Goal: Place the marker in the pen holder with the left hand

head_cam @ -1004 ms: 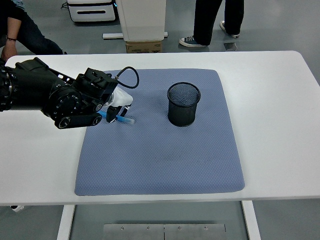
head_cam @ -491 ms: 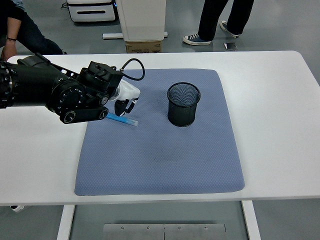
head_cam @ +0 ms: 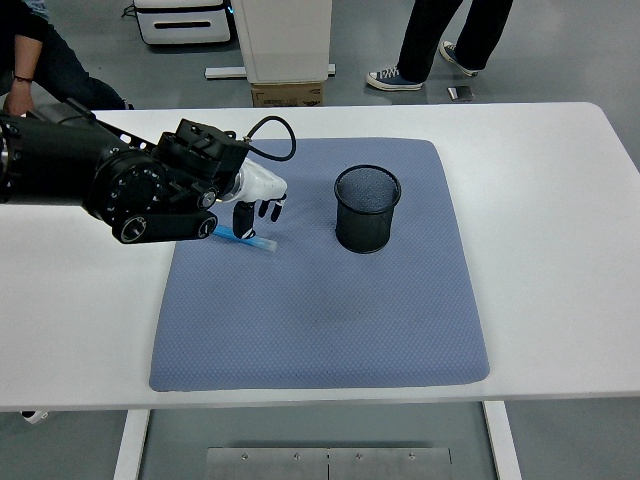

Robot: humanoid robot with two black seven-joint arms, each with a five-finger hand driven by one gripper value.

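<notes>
A: What has changed in the last moment?

B: The left hand [head_cam: 258, 195], at the upper left of the frame, has slid right and slightly up across the blue mat [head_cam: 320, 300]. A second ago its fingers sat on the marker [head_cam: 243, 237]; now they hang just above and behind it, curled downward, and I judge they hold nothing.

A: So where is the marker?

B: Lying flat on the mat at the left of the frame, its pale tip pointing toward lower right. It has barely shifted. The pen holder [head_cam: 367, 208], a black mesh cup, stands upright to the right of centre, well apart from it.

A: What does that mean for the task?

B: Probably the grasp has not taken yet. The marker must still be picked up before it can be carried to the holder.

A: Any writing or brand?

B: None I can read on marker, holder or mat. The right hand is out of view. Someone's legs show at the top, beyond the white tabletop [head_cam: 560, 250].
</notes>
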